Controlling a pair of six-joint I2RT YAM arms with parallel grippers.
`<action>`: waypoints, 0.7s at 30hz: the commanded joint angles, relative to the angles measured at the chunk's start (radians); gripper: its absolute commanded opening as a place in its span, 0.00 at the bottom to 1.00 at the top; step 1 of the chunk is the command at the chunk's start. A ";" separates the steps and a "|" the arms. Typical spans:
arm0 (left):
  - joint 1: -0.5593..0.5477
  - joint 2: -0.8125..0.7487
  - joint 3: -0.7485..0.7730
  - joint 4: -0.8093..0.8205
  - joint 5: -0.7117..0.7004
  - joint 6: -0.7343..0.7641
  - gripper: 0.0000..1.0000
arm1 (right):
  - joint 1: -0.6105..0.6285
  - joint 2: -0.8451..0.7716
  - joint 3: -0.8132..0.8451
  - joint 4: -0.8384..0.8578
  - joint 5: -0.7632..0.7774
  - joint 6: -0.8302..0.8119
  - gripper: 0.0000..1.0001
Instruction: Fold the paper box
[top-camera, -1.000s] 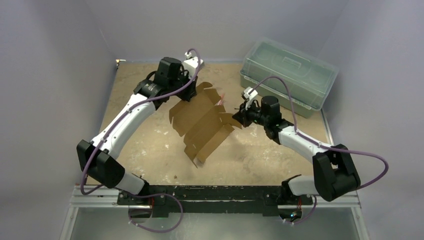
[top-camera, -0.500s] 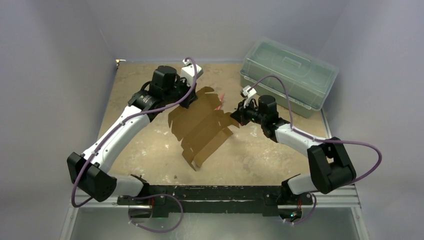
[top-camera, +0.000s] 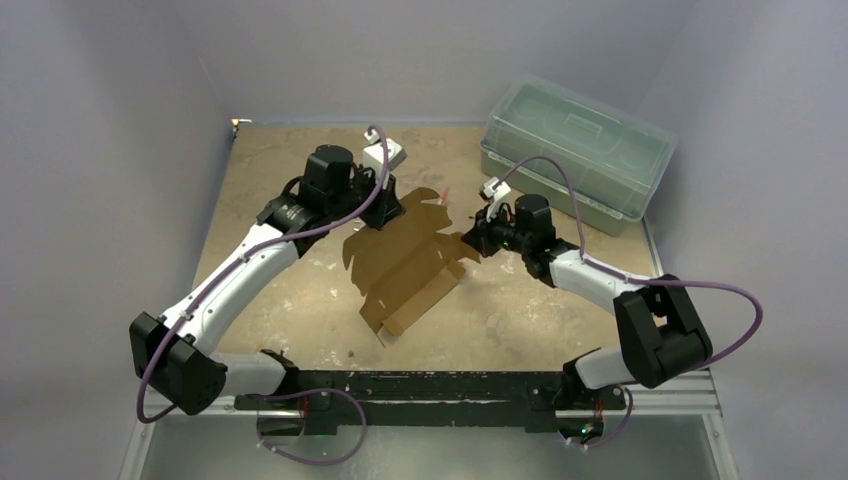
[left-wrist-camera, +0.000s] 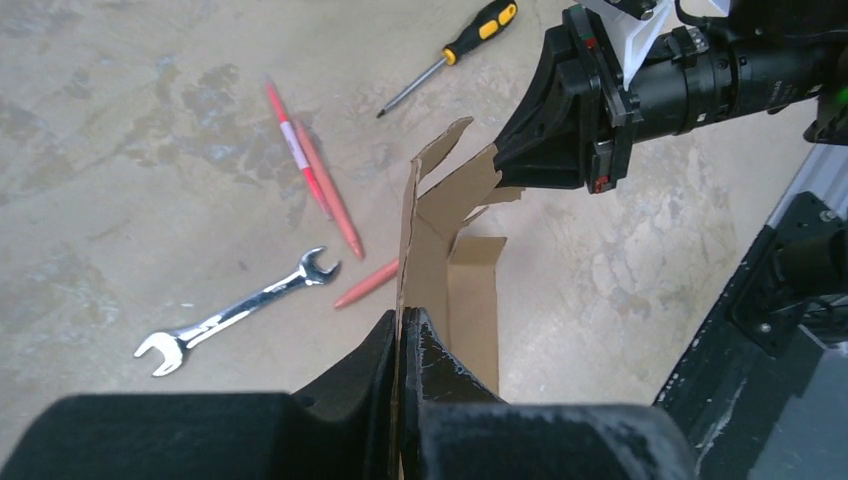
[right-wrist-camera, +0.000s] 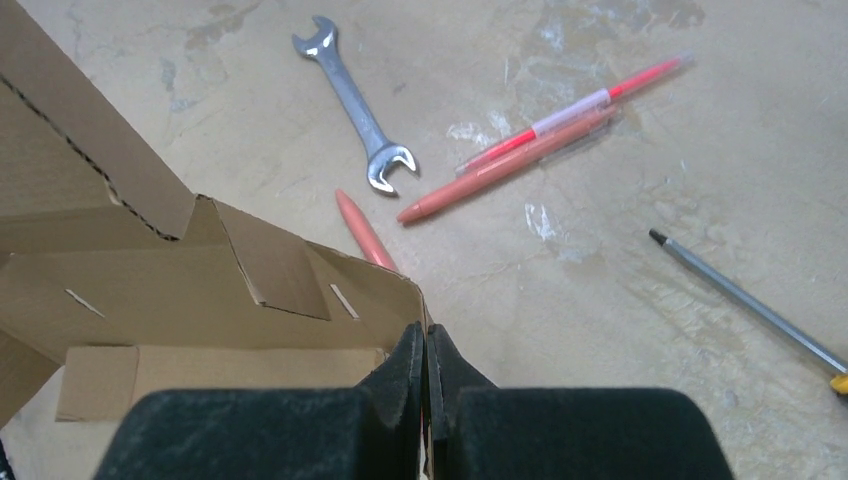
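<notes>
The paper box (top-camera: 405, 268) is a brown die-cut cardboard sheet, held between both arms near the table's middle, partly bent along its creases. My left gripper (top-camera: 375, 212) is shut on its far left edge; the left wrist view shows the sheet (left-wrist-camera: 440, 255) standing edge-on between the closed fingers (left-wrist-camera: 372, 360). My right gripper (top-camera: 470, 238) is shut on its right edge; the right wrist view shows the box's flaps and slots (right-wrist-camera: 200, 290) left of the closed fingers (right-wrist-camera: 405, 355). The near end of the sheet rests toward the table.
A translucent green lidded bin (top-camera: 575, 150) stands at the back right. Under and behind the box lie a wrench (right-wrist-camera: 360, 110), red pens (right-wrist-camera: 540, 135) and a screwdriver (left-wrist-camera: 450, 55). The table's near rail (top-camera: 430, 385) is below.
The left gripper has moved nearer. The sheet is bent more than a second ago.
</notes>
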 joint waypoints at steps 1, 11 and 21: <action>-0.003 -0.029 -0.037 0.071 0.071 -0.110 0.00 | 0.002 -0.040 -0.020 -0.002 0.002 -0.018 0.00; -0.003 -0.015 -0.110 0.106 0.126 -0.242 0.00 | 0.002 -0.037 -0.025 -0.016 -0.006 -0.025 0.00; -0.003 0.004 -0.143 0.098 0.122 -0.256 0.00 | 0.003 -0.051 -0.023 -0.044 -0.028 -0.045 0.00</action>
